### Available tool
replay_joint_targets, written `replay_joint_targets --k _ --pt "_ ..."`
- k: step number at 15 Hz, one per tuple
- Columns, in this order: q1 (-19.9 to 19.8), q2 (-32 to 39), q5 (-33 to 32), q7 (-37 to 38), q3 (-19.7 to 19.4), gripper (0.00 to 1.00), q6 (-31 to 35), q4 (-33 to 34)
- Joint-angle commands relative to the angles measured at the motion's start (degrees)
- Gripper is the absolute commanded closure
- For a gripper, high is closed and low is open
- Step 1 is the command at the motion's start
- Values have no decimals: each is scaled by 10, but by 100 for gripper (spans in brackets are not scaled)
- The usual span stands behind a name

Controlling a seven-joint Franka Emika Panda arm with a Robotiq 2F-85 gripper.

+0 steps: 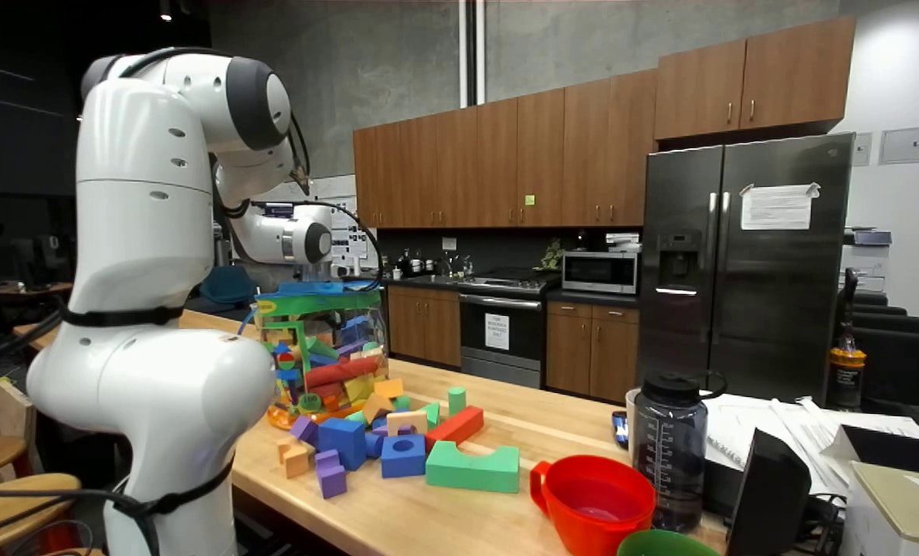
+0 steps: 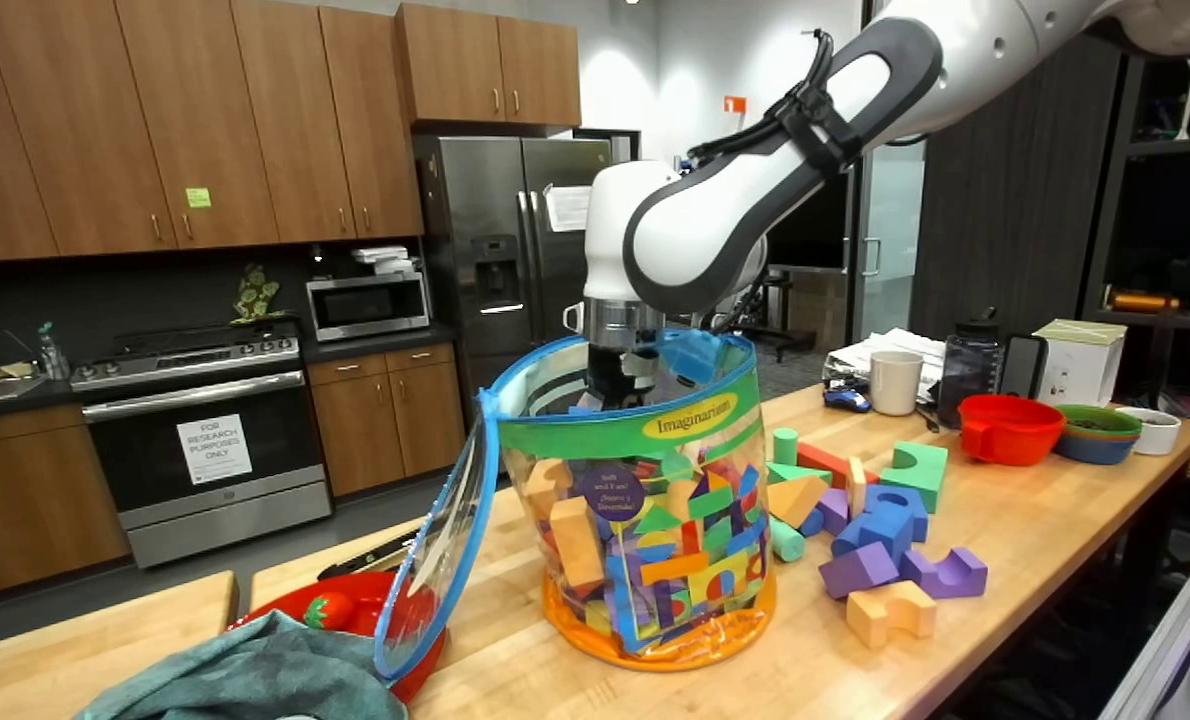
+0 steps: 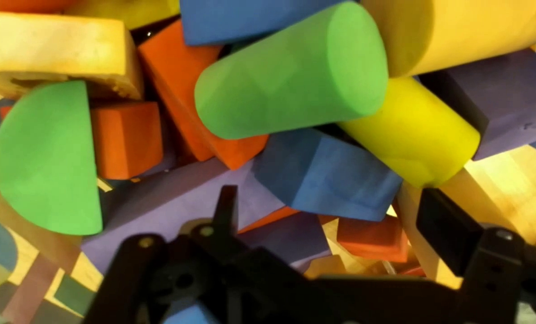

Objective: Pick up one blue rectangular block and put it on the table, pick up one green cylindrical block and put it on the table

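The clear bag of blocks (image 2: 555,440) stands open on the pale table (image 2: 805,660); it also shows in an exterior view (image 1: 320,303). My gripper (image 2: 620,380) points down into its mouth. In the wrist view my gripper (image 3: 335,213) is open, with nothing held between its fingers. A blue block (image 3: 340,180) lies just beyond the fingertips, and another blue block (image 3: 250,20) is at the top edge. A green cylinder (image 3: 290,76) lies on top of the pile beyond them. On the table are a large blue block (image 1: 342,442) and an upright green cylinder (image 1: 457,400).
Loose blocks lie beside the bag, among them a green arch (image 1: 471,469) and a red block (image 1: 456,426). A red cup (image 1: 598,494) and dark bottle (image 1: 668,448) stand farther along. The bag's lid (image 2: 445,560) hangs over a red bowl (image 2: 425,670) near a cloth (image 2: 255,670).
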Motion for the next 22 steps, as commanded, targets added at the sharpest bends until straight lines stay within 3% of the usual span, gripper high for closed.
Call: replay_joint_targets --k 1,17,18,20,22 --pt "4 -18 -4 13 2 0 22 -35" --pt "2 -18 3 32 4 1 25 -59" --pt "1 -18 4 31 4 24 26 -59" --pt "1 -19 3 31 3 27 24 -58" --pt "0 -19 2 29 2 40 25 -56"
